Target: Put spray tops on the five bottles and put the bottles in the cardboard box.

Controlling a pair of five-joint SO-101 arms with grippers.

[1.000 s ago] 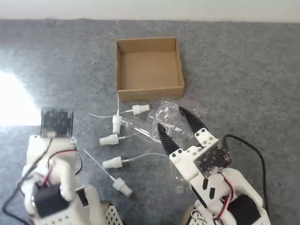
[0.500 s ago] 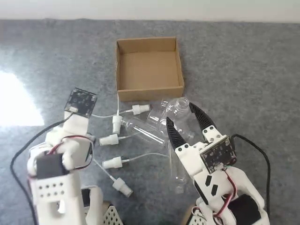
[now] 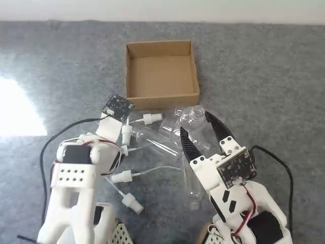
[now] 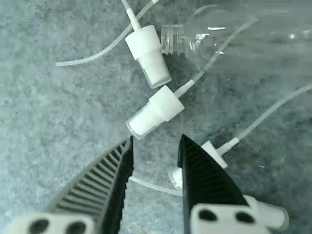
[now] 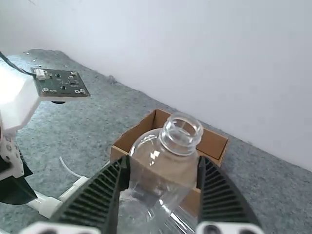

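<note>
Your right tool [image 5: 162, 165] is clenched on a clear bottle [image 5: 168, 156] — one black finger on each side of its round shoulder. The bottle's neck is up and slightly tilted, and there is no cap on the open mouth. In the high view the right tool [image 3: 197, 125] holds the clear bottle [image 3: 195, 114] just in front of the cardboard box [image 3: 162, 99], near the box's right front corner. The box stands open-topped on the grey tabletop [image 3: 264, 76], and its brown floor is bare.

Your left tool [image 4: 156, 142] is released, with its jaws apart and nothing between them, and it points down at the loose parts. Just off its tips a white spray top [image 4: 156, 111] lies on its side, open end close beside one fingertip. A second spray top [image 4: 148, 54] lies just beyond it, thin tube trailing away. A third spray top [image 4: 214, 150] is partly hidden behind the other finger. An uncapped lying bottle [image 4: 229, 36] has its neck just beside the second spray top.

From above, that lying bottle [image 3: 158, 142] lies between the two arms, slanting across the tabletop. One farther spray top [image 3: 151, 118] lies just in front of the box — the nearest spray top [image 3: 133, 202] lies down by the arm bases. Another bottle on its side [image 3: 192, 189] lies just beside your right arm.
</note>
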